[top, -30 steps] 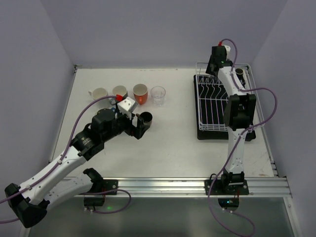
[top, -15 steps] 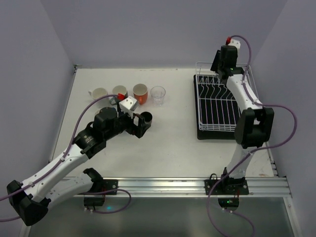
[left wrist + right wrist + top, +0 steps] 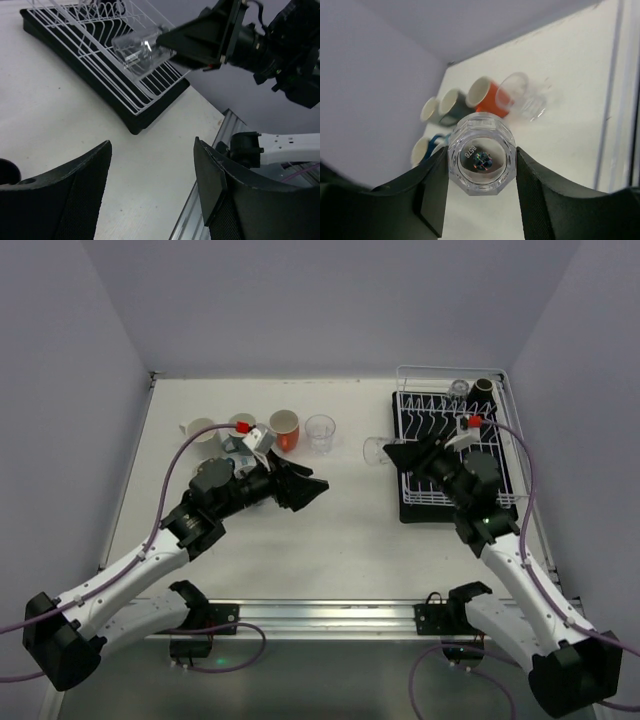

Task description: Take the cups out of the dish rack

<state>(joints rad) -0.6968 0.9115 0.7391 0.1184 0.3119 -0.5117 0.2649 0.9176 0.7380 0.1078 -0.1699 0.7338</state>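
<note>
My right gripper (image 3: 392,452) is shut on a clear glass (image 3: 375,450) and holds it on its side, above the table just left of the dish rack (image 3: 497,502). The right wrist view shows the glass's base (image 3: 481,160) clamped between both fingers. My left gripper (image 3: 305,490) is open and empty, high over the table's middle and pointing at the rack (image 3: 100,47). A clear glass (image 3: 458,390) and a dark brown cup (image 3: 484,387) stand at the rack's back. A cream cup (image 3: 200,429), a grey cup (image 3: 240,424), an orange cup (image 3: 285,429) and a clear glass (image 3: 320,432) stand in a row at the back left.
A dark round rim (image 3: 6,172) shows by my left finger, likely a dark cup. A white cup (image 3: 420,150) and something blue (image 3: 436,140) sit near the left arm. The rack's black drip tray (image 3: 135,120) rests on the table's right side.
My right arm has swung from the rack's back down and to the left, carrying a clear glass out past the rack's left edge. My left gripper has turned right and now covers the dark cup.
</note>
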